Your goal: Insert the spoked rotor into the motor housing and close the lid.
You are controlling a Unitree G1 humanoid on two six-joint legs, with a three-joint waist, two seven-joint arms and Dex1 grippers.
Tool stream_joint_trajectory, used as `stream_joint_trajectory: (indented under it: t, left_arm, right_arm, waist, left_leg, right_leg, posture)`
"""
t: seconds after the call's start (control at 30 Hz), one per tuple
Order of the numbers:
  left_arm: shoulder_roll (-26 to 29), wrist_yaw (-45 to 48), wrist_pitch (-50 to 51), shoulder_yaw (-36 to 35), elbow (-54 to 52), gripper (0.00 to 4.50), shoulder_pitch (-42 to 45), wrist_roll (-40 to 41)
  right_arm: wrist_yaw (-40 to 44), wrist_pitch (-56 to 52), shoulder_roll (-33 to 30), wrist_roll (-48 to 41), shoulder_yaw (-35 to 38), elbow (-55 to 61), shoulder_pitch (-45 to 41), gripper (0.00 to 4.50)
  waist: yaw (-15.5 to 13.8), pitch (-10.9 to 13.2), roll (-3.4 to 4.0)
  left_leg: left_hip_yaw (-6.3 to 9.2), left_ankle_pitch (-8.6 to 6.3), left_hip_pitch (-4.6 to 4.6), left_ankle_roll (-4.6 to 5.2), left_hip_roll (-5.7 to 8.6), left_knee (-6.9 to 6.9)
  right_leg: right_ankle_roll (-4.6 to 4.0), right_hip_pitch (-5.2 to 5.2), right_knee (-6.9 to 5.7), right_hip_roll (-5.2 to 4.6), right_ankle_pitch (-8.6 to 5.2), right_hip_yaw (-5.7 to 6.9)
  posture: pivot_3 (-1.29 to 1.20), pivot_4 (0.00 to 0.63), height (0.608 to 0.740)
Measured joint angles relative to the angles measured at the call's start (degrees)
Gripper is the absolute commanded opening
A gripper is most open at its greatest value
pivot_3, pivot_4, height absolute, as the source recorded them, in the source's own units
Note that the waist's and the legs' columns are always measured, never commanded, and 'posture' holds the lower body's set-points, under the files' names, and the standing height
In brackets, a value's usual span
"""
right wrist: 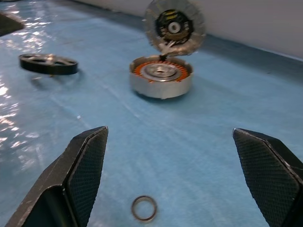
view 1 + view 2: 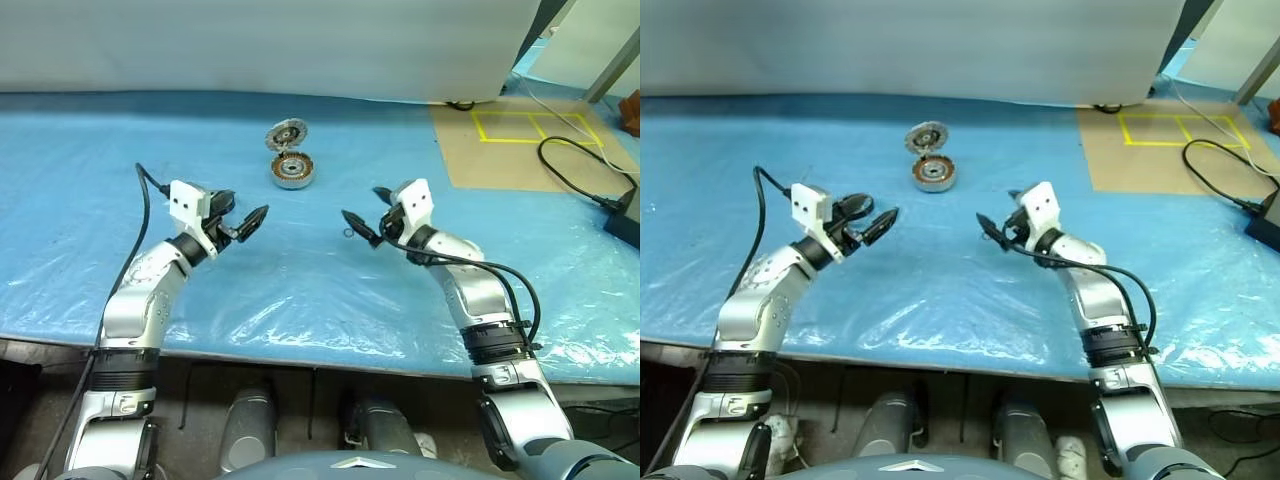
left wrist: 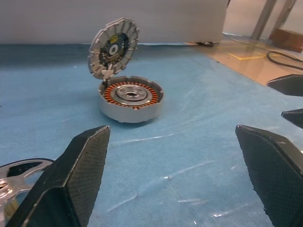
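Note:
The motor housing (image 2: 292, 172), a squat silver cylinder with copper windings inside, stands on the blue sheet at the middle back. Its lid (image 2: 287, 134) stands tilted up at the housing's far edge, and its inner face (image 3: 113, 46) carries a dark round board. The spoked rotor (image 1: 48, 64) lies flat on the sheet beside my left gripper (image 2: 250, 203), with a part of its rim (image 3: 21, 172) by that gripper's finger. My left gripper (image 3: 173, 142) and right gripper (image 2: 362, 203) are both open, empty and aimed at the housing from the near side.
A small metal ring (image 1: 144, 208) lies on the sheet just in front of my right gripper (image 1: 170, 137). A brown board (image 2: 510, 150) marked with yellow tape and a black cable (image 2: 580, 170) sit at the back right. A white panel (image 2: 300, 50) closes the back.

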State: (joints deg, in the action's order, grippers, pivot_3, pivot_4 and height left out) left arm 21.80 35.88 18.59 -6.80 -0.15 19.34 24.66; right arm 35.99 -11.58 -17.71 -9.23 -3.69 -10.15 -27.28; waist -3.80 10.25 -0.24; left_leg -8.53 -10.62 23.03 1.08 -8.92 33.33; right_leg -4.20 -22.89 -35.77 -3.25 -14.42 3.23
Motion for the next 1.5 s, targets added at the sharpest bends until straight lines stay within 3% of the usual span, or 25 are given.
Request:
stream_joint_trajectory:
  t: [0.6, 1.5]
  left_arm:
    - [1.8, 9.64, -2.66, 2.26, 7.56, 4.5, 1.76, -2.25]
    - [1.36, 9.5, -2.83, 2.31, 7.2, 4.5, 1.78, -2.66]
  right_arm:
    - [3.79, -0.17, -1.57, 0.26, -1.33, 0.83, 1.45, 4.46]
    - [5.28, 1.31, -1.65, 1.21, -2.45, -0.98, -0.43, 4.46]
  waist:
    - [-0.02, 0.0, 0.0]
    - [0.06, 0.0, 0.0]
  left_leg:
    - [0.0, 0.0, -0.01, 0.0, -0.01, 0.01]
    - [0.0, 0.0, -0.01, 0.01, -0.01, 0.03]
  right_leg:
    - [-0.01, 0.01, -0.01, 0.0, 0.0, 0.0]
    - [-0.02, 0.01, -0.03, 0.0, -0.01, 0.0]
  posture:
    - [0.0, 0.15, 0.74]
    - [0.0, 0.15, 0.74]
